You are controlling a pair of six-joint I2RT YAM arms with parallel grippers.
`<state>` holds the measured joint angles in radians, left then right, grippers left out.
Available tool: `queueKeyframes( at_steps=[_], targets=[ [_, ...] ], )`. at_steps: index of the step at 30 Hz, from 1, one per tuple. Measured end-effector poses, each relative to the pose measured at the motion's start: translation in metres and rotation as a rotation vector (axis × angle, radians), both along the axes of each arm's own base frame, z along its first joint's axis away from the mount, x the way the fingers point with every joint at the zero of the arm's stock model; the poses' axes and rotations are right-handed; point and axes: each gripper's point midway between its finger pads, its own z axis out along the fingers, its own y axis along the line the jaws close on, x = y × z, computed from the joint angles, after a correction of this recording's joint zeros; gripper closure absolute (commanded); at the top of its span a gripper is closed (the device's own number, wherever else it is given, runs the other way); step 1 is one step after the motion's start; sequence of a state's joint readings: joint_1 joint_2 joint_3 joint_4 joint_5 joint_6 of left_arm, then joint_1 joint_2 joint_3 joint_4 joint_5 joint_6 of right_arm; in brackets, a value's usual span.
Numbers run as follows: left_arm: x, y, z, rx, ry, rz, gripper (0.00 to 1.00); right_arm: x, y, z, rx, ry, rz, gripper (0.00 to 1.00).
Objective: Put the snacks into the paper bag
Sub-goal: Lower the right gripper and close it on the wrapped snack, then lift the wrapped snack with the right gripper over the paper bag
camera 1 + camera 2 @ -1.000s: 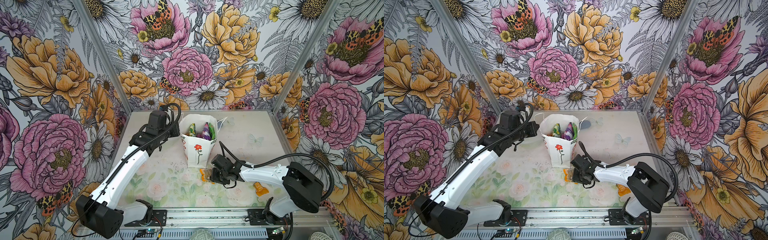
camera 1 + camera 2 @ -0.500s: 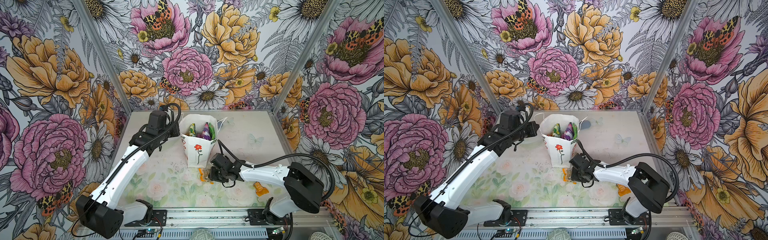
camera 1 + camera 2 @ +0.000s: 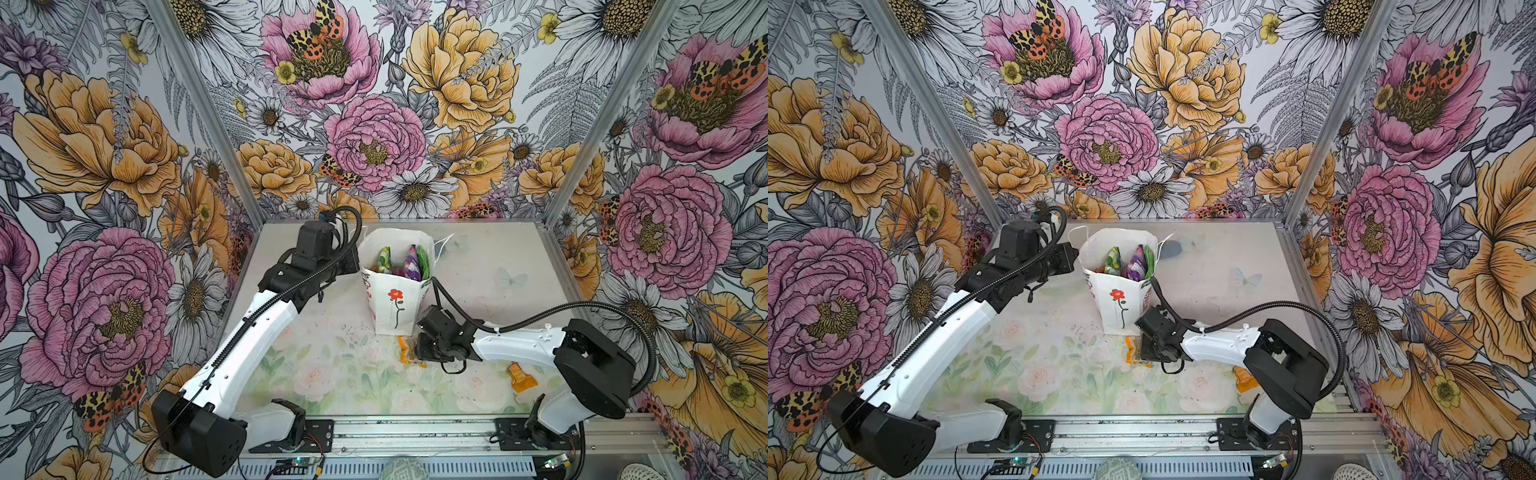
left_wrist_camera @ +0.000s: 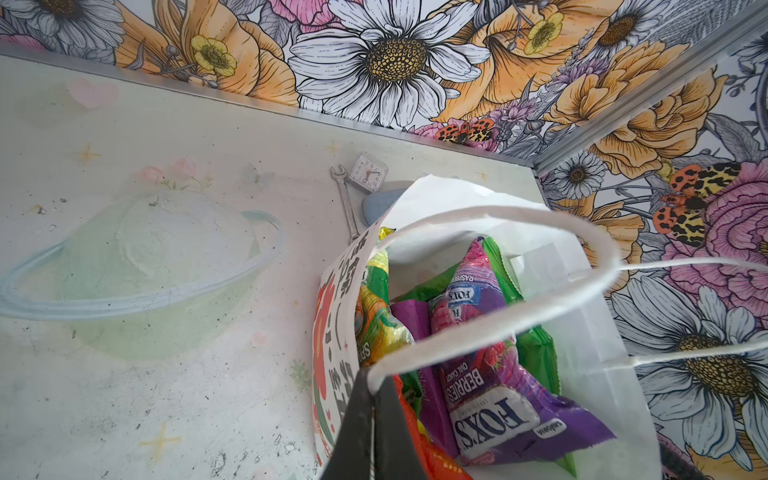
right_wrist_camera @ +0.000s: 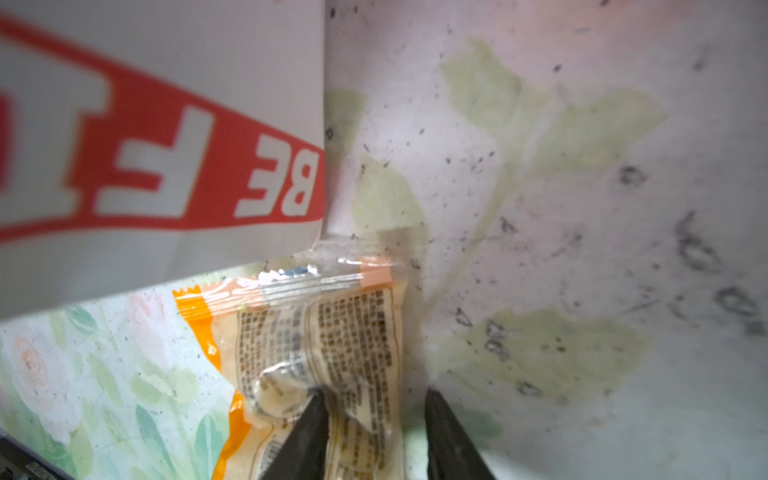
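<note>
The white paper bag [image 3: 395,307] [image 3: 1121,307] stands upright mid-table with a red flower on its front. Green and purple snacks [image 3: 409,262] [image 4: 490,395] stick up inside it. My left gripper [image 3: 354,262] [image 4: 374,399] is shut on the bag's left rim, where the cord handle [image 4: 498,336] starts. A small orange packet [image 3: 409,351] [image 5: 332,324] lies flat against the bag's front corner [image 5: 166,83]. My right gripper [image 3: 417,353] [image 5: 374,395] is low over it and open. One fingertip [image 5: 316,411] presses on the packet and the other rests on the mat beside its edge. A second orange packet [image 3: 521,376] lies by the right arm.
Behind the bag, near the back wall, lie a metal wrench [image 4: 345,199], a small square clock [image 4: 368,172] and a blue-grey oval case [image 4: 378,203] [image 3: 1171,249]. The right arm's black cable [image 3: 440,291] arcs close to the bag's right side.
The right gripper has edged left onto the orange packet by the bag and its jaws have narrowed slightly. The left arm and the bag have not moved.
</note>
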<state>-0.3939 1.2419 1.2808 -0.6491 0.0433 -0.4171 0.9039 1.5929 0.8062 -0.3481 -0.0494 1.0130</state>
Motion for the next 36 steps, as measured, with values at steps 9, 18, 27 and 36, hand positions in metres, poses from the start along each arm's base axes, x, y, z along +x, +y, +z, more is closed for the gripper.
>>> queueKeyframes(
  at_steps=[9, 18, 27, 36],
  targets=[
    [0.000, 0.001, 0.000, -0.001, 0.002, 0.002, 1.00, 0.004, 0.007, 0.007, 0.036, -0.021, 0.004, 0.89],
    [0.000, 0.001, 0.000, -0.001, 0.002, 0.002, 1.00, 0.002, 0.002, 0.023, 0.061, -0.049, -0.006, 0.99],
    [0.000, 0.001, 0.000, -0.001, 0.002, 0.002, 1.00, -0.003, -0.007, 0.061, 0.109, -0.104, -0.021, 1.00],
    [0.001, 0.002, -0.001, -0.006, 0.007, 0.001, 1.00, 0.001, -0.011, 0.141, 0.155, -0.244, -0.015, 1.00]
  ],
)
